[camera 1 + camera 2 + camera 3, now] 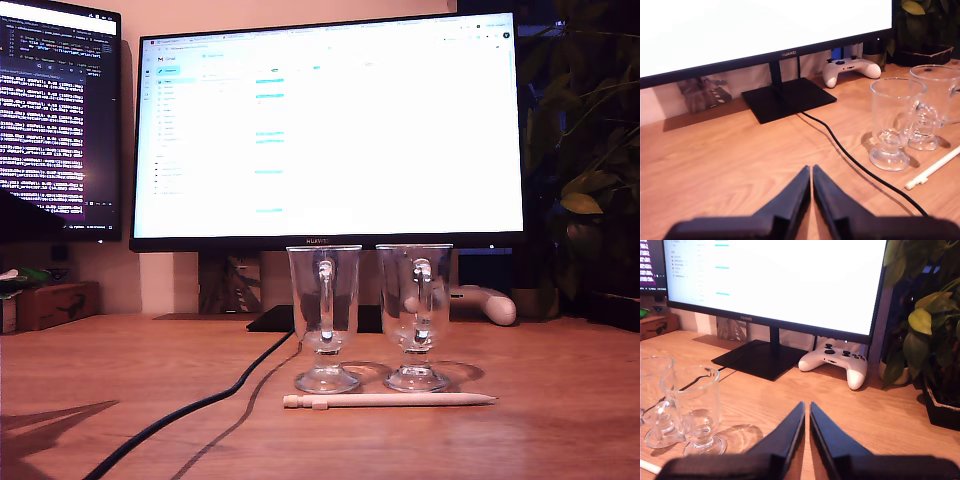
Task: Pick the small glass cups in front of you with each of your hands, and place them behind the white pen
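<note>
Two clear small glass cups [324,320] [416,315] stand upright side by side on the wooden desk, handles towards the exterior camera. The white pen [390,400] lies flat just in front of their feet in the exterior view. My first gripper [811,171] is shut with nothing in it, low over the desk and well apart from the cups [892,125] [935,105] and the pen [932,170]. My second gripper [806,406] is also shut and empty, on the other side of the cups [695,405] [655,395]. Only a part of my first gripper shows in the exterior view.
A black cable [200,405] runs from the monitor stand [787,97] towards the exterior view's lower left, passing close by the cups. A white game controller [837,362] lies behind them. A potted plant [925,325] stands at the exterior view's right, and a large monitor [330,130] at the back.
</note>
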Motion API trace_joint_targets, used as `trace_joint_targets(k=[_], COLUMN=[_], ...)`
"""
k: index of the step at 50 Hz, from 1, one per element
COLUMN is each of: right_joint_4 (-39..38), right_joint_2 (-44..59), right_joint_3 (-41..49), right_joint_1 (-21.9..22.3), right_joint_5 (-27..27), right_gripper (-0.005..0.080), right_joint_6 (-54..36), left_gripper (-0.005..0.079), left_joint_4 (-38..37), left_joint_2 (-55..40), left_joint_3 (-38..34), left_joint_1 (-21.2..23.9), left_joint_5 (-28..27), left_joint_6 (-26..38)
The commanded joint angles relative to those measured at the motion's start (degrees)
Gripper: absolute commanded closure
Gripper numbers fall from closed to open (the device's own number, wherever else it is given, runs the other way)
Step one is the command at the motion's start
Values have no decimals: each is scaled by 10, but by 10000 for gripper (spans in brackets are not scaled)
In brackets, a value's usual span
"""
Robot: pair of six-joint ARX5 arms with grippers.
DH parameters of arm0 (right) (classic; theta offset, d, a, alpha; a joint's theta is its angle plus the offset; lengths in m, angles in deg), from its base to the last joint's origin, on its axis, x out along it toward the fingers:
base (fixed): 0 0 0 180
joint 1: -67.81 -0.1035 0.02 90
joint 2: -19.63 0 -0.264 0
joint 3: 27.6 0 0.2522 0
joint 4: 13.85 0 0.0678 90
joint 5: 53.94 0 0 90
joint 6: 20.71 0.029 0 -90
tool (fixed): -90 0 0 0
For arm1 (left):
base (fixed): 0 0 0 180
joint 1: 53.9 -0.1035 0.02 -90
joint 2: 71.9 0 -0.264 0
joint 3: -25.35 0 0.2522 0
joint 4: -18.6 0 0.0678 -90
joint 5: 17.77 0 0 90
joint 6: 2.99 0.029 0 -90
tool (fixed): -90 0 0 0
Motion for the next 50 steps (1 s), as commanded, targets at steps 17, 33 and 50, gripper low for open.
trace_joint_targets(k=[17, 33, 50], right_joint_4=[11, 37, 74], right_joint_2=[-2, -17, -54], right_joint_3=[7, 7, 7], right_joint_1=[1, 1, 1], right_joint_5=[-1, -2, -12], right_gripper=[763, 763, 763], right_joint_6=[15, 16, 45], left_gripper=[762, 761, 761], left_joint_4=[-178, -318, -431], left_joint_2=[179, 312, 401], left_joint_3=[-17, -17, -11], left_joint_1=[2, 2, 4], left_joint_5=[56, 79, 90], left_joint_6=[-36, -66, -107])
